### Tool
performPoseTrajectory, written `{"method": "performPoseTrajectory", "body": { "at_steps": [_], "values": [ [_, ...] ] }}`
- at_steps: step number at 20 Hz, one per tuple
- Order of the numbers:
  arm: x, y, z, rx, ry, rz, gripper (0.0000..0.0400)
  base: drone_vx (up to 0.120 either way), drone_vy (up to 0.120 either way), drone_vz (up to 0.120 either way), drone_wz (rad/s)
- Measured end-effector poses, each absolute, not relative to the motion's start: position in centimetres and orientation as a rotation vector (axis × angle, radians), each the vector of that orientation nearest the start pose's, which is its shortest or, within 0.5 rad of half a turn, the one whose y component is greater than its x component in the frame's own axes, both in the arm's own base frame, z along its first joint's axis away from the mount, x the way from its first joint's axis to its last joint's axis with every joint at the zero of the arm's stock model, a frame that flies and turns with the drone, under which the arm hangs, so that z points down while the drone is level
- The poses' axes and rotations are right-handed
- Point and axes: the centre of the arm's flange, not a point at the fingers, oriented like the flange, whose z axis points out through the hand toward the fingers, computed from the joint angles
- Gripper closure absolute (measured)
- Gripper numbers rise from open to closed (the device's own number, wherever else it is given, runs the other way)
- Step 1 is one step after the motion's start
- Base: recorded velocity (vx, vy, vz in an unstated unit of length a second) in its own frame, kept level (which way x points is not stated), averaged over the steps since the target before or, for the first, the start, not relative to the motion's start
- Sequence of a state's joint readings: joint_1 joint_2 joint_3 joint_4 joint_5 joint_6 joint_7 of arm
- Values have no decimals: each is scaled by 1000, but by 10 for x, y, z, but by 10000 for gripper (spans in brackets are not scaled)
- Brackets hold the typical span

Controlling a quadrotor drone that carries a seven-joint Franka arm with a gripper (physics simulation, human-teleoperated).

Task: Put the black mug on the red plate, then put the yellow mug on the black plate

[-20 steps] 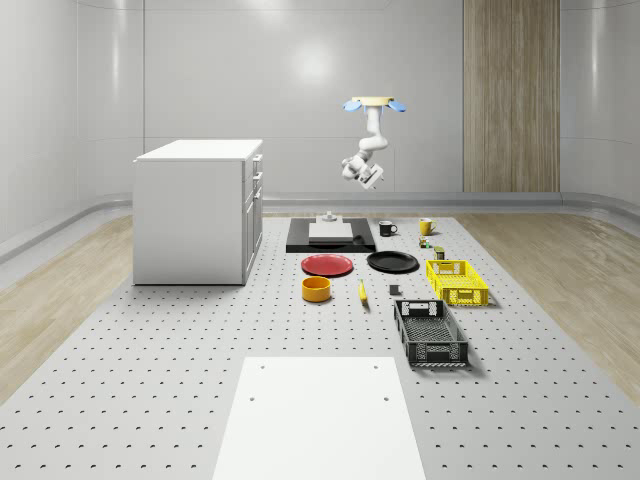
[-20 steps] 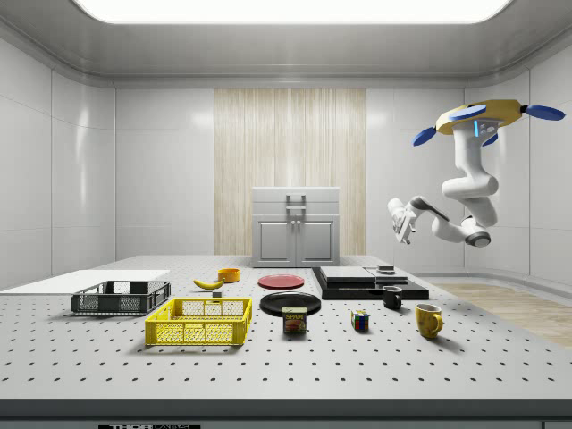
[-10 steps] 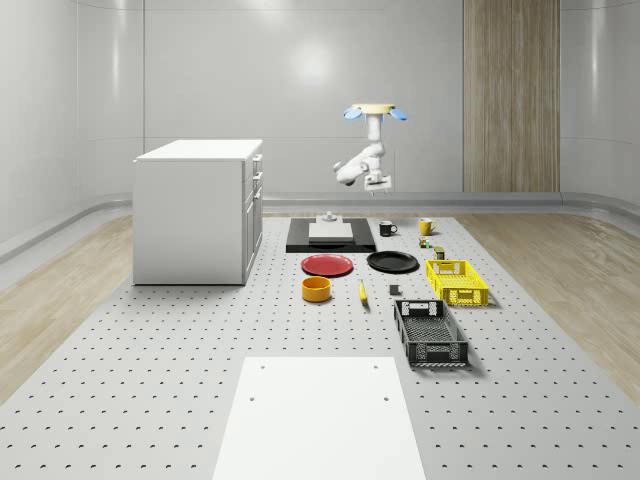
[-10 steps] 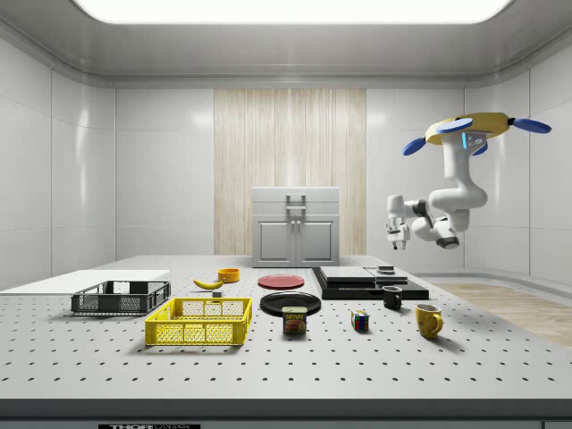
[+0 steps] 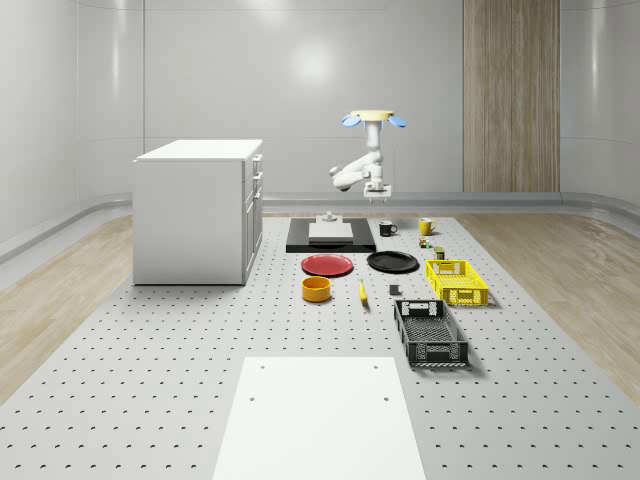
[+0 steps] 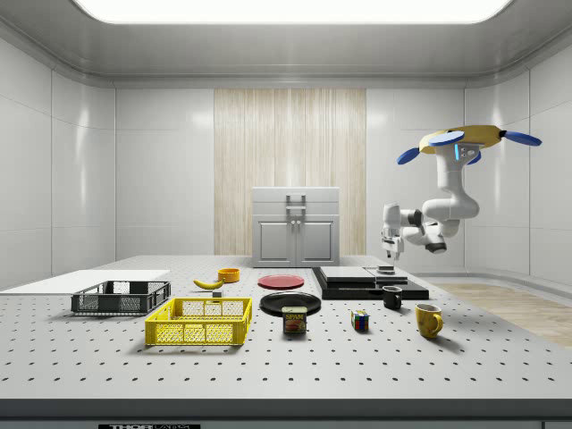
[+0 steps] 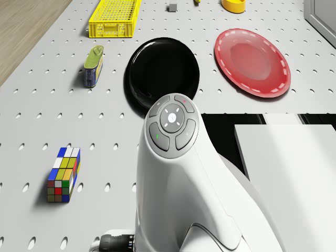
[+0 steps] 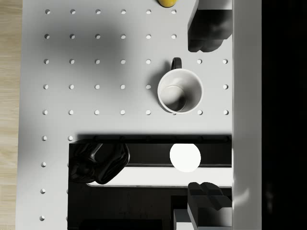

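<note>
One table (image 5: 150,380): perforated top, carrying every item; cabinet (image 5: 195,210) at the whole-scene view's left.
Drone (image 5: 372,118): hovering high over the table's far end, arm folded down and forward toward the mugs.
Slab (image 5: 330,240): black, flat, just beside the black mug; edge close under the gripper in the wrist view.
Red plate (image 5: 328,264): bare, in front of the slab, well apart from the black mug.
Black plate (image 5: 392,262): bare, just beside the red plate.
Gripper (image 8: 204,115): pointing straight down, well above the table, fingers (image 8: 206,28) spread wide, nothing between them.
Black mug (image 8: 180,91): upright on the table beside the slab, handle toward the yellow mug, almost under the gripper but a little off its centre line.
Yellow mug (image 5: 425,226): upright, near the black mug, farther from the slab.
Step, as judged: lining up over the black mug before descent; neither mug placed yet.
Risk one: descending with the offset uncorrected, so one finger lands on the rim and tips the mug.
Risk two: a finger fouling the slab's edge, given how close the mug stands to it.
Risk three: hover drift at the moment of closing, giving a grip on one wall only and a slip on the way to the red plate.
</note>
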State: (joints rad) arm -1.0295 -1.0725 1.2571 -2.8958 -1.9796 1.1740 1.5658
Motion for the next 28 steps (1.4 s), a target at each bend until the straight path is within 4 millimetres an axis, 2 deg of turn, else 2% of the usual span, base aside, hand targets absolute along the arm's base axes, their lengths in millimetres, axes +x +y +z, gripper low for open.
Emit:
{"method": "performPoseTrajectory", "body": {
  "at_steps": [3, 7, 15, 21, 28],
  "values": [
    [307, 1, 491, 11, -7, 784, 0, 0, 0, -120, 0],
    [307, 0, 491, 5, -4, 784, 0, 120, 0, -120, 0],
    [307, 0, 491, 2, -3, 784, 0, 0, 0, -120, 0],
    [307, 0, 503, 1, -2, 784, 0, 0, 0, 0, 0],
    [307, -11, 514, 1, -2, 785, 0, 0, 0, 0, 0]
  ]
}}
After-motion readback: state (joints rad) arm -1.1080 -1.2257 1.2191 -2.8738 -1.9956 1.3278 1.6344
